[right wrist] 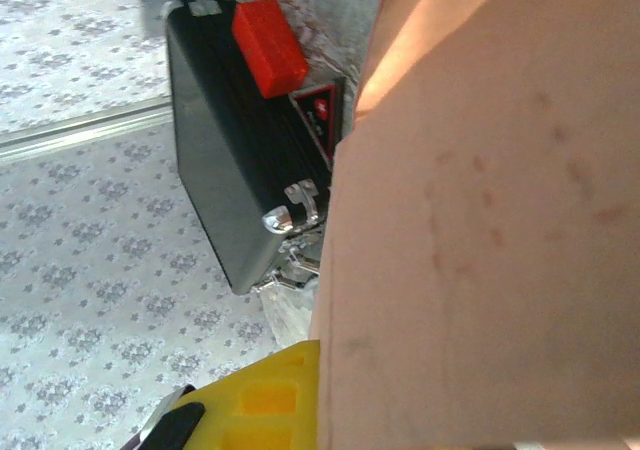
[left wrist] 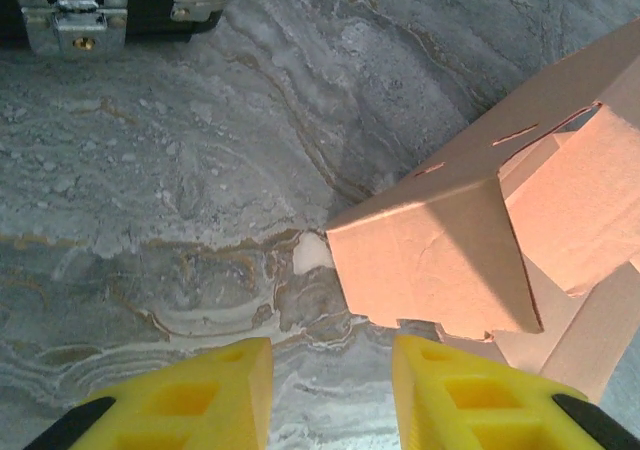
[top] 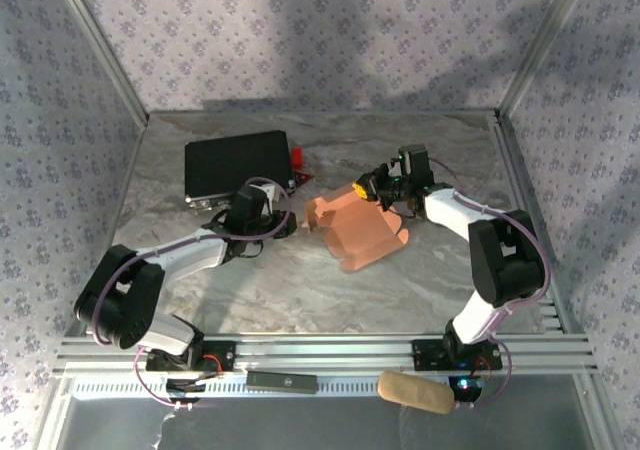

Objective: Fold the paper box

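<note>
Table: we see a grey marbled top, boxed in by flowered walls.
Black case: it lies flat at the far left of the table, close to the paper box, with its metal latches on the near edge.
Paper box: it sits a little right of the table's middle, between the two claws and nearer to us than the case.
Box, look: we see thin salmon-orange cardboard, only partly folded. Several panels are raised and the top is open. In the left wrist view one panel has short slits cut in it, and a corner flap is folded over into a wedge with a shadow across it.
Box to left claw: the wedge corner lies just ahead of the right-hand finger. It is near but not between the fingers.
Box to right claw: the far right flap meets the fingertips. In the right wrist view the sheet runs hard against the yellow finger and hides the other one.
Left claw: its yellow fingers are parted with bare marble between them, and it grips nothing.
Right claw: we read it as closed on the box's thin flap.
Tan pad: it lies on the rail by the right arm's base.
Red block: it sits at the case's far right corner.
</note>
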You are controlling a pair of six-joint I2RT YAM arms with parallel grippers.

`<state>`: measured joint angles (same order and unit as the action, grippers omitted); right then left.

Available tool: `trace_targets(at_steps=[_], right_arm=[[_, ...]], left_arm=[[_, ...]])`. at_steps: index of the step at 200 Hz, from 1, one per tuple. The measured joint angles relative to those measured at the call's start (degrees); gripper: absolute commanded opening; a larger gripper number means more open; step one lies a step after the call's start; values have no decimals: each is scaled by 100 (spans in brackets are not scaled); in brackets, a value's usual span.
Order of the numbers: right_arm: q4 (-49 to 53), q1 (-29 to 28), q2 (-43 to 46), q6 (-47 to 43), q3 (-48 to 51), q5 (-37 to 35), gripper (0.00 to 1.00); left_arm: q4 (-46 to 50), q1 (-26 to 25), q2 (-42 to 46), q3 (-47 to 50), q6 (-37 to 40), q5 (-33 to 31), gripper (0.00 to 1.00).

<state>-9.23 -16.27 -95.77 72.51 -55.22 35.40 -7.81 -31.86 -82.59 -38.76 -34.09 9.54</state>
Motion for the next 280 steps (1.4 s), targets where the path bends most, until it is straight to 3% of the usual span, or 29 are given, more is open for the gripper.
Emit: trace_targets(at_steps=[86, 125, 174, 280], right_arm=[[-1751, 168, -339, -57, 612, 116, 0], [-1987, 229, -404, -127, 645, 260, 0], [-2262, 332, -444, -153, 769, 455, 0], [-2505, 404, -588, -142, 774, 739, 0]], left_arm=[[-367, 111, -450, -131, 551, 114, 31], [-1032, 50, -610, -129, 887, 210, 28], [-1803, -457, -857, -70, 1405, 151, 27], [-2752, -702, -1504, 37, 1545, 162, 27]])
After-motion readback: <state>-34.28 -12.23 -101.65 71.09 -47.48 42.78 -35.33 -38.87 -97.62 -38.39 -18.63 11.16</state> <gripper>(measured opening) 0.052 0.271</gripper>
